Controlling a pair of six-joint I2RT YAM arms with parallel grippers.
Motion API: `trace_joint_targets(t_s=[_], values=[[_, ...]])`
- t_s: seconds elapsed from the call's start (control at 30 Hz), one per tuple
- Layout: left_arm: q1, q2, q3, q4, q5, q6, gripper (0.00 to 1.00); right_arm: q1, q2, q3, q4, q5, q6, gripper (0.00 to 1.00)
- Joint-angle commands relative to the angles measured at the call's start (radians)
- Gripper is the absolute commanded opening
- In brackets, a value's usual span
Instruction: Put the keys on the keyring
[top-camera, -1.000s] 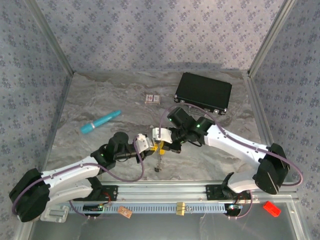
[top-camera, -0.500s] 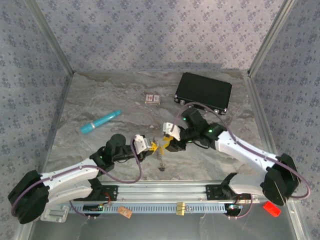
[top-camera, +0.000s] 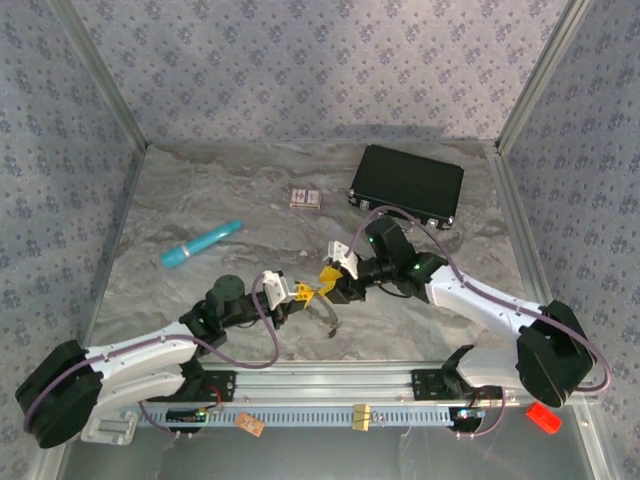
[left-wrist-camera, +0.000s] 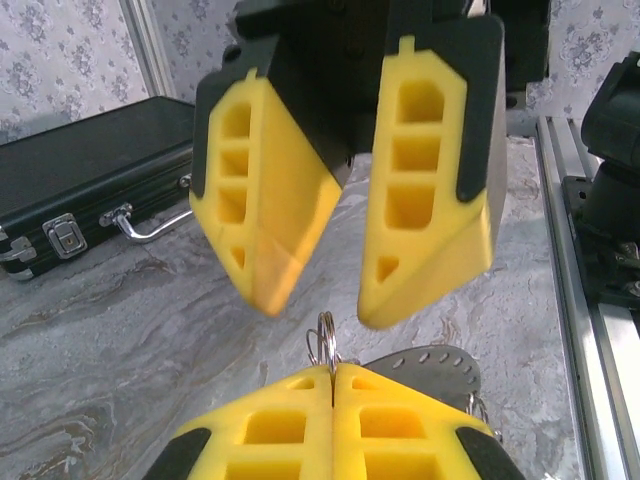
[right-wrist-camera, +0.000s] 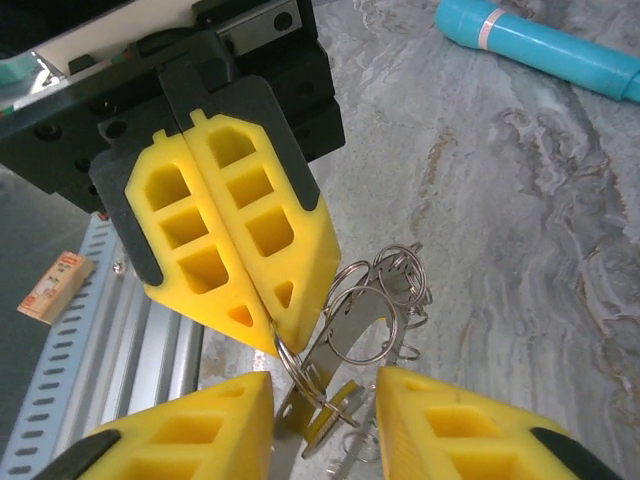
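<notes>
The keyring (left-wrist-camera: 325, 342) is mostly in view. Its wire pokes out where the left claw (left-wrist-camera: 330, 372) is pinched tight on it, held above the table (top-camera: 240, 170) near the middle of its near edge. Below hangs a tangle of rings and the keys (right-wrist-camera: 335, 400), too jumbled to sort. It is partly cut off by the right claw (right-wrist-camera: 325, 378), whose fingers stand apart on either side. Since a second ago the right claw has turned but barely moved from its place, and the dangling bundle has swung a little to the right.
</notes>
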Motion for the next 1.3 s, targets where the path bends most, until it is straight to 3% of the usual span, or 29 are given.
trace_joint_targets(t_s=[0.0, 0.2, 0.27, 0.33, 0.4, 0.6, 0.73, 0.93, 1.1, 1.13, 1.23, 1.27], values=[[0.002, 0.003, -0.005, 0.092, 0.012, -0.018, 0.00, 0.005, 0.008, 0.000, 0.016, -0.043, 0.005, 0.28], [0.001, 0.000, -0.005, 0.087, 0.009, -0.019, 0.00, 0.006, 0.023, 0.023, -0.012, -0.067, -0.013, 0.01], [0.002, -0.006, 0.003, 0.060, -0.008, -0.019, 0.02, 0.007, 0.023, 0.039, -0.041, -0.064, -0.030, 0.00], [0.001, -0.018, 0.015, 0.002, -0.038, -0.014, 0.21, 0.015, 0.020, 0.064, -0.097, -0.034, -0.059, 0.00], [0.002, -0.033, 0.028, -0.065, -0.045, 0.010, 0.26, 0.029, 0.017, 0.096, -0.168, 0.017, -0.102, 0.00], [0.002, -0.060, 0.059, -0.189, -0.046, 0.055, 0.29, 0.092, 0.036, 0.188, -0.346, 0.178, -0.220, 0.00], [0.001, -0.064, 0.067, -0.210, -0.037, 0.067, 0.28, 0.132, 0.068, 0.246, -0.430, 0.250, -0.277, 0.00], [0.002, -0.054, 0.076, -0.210, -0.007, 0.070, 0.22, 0.159, 0.089, 0.289, -0.442, 0.259, -0.299, 0.00], [0.001, -0.047, 0.080, -0.204, 0.008, 0.077, 0.06, 0.164, 0.095, 0.299, -0.434, 0.247, -0.292, 0.00], [0.001, -0.048, 0.079, -0.202, 0.009, 0.076, 0.03, 0.158, 0.086, 0.287, -0.419, 0.243, -0.278, 0.02], [0.004, -0.052, 0.067, -0.178, 0.010, 0.072, 0.00, 0.110, 0.043, 0.228, -0.352, 0.204, -0.212, 0.26], [0.004, -0.053, 0.059, -0.162, 0.010, 0.069, 0.00, 0.089, 0.031, 0.208, -0.335, 0.185, -0.190, 0.28]])
